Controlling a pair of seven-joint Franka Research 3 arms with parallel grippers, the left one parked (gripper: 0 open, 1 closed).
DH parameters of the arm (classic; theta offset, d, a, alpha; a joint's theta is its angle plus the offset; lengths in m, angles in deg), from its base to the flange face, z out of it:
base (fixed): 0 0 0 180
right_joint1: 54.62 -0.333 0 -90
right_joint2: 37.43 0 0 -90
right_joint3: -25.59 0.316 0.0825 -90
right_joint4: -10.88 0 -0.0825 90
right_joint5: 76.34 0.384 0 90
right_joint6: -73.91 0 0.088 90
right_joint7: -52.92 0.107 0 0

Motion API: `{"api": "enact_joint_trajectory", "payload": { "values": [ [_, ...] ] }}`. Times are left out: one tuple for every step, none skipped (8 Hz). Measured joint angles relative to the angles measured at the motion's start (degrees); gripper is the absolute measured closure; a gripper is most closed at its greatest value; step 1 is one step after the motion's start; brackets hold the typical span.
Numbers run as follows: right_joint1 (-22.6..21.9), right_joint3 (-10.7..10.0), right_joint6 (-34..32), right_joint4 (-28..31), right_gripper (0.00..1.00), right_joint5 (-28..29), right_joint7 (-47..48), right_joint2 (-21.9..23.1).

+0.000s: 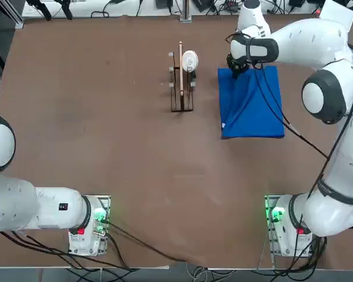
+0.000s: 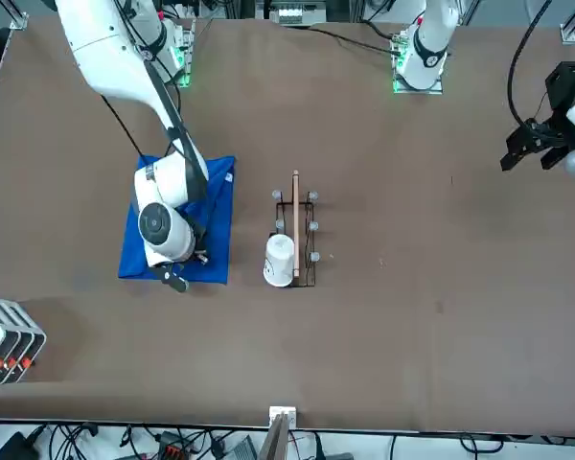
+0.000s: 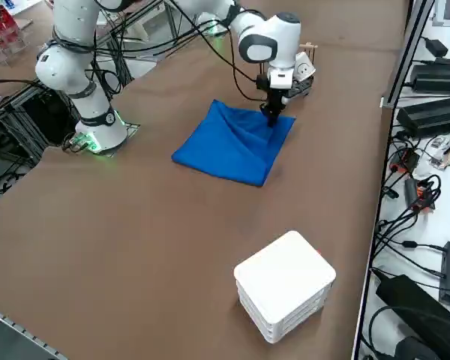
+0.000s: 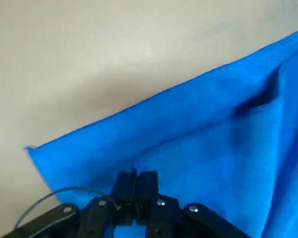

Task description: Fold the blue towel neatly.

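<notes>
Apparently partway folded, the blue towel (image 1: 250, 120) is a compact but wrinkled rectangle, with the right tool (image 4: 134, 175) pinching its cloth and final folding and smoothing left.

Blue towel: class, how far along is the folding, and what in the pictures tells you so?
Probably partway. The blue towel lies as a compact, roughly rectangular patch, which suggests some folding is done. In hand: the right gripper is shut at the towel, seemingly pinching a bit of cloth. Left: creases run across the cloth, so smoothing, and perhaps another fold, seems to remain.
</notes>
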Motion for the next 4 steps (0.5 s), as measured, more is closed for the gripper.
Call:
{"api": "enact_joint_trajectory", "payload": {
  "values": [
    [-0.32, 0.50, -0.01, -0.93, 0.98, 0.00, 0.00, 0.11],
    [-0.85, 0.75, -0.01, -1.80, 0.98, 0.00, 0.00, 0.19],
    [-1.45, 0.83, -0.01, -2.52, 0.98, 0.00, 0.00, 0.19],
    [-1.96, 0.84, 0.01, -2.87, 0.98, -0.01, 0.00, 0.13]
  ]
}}
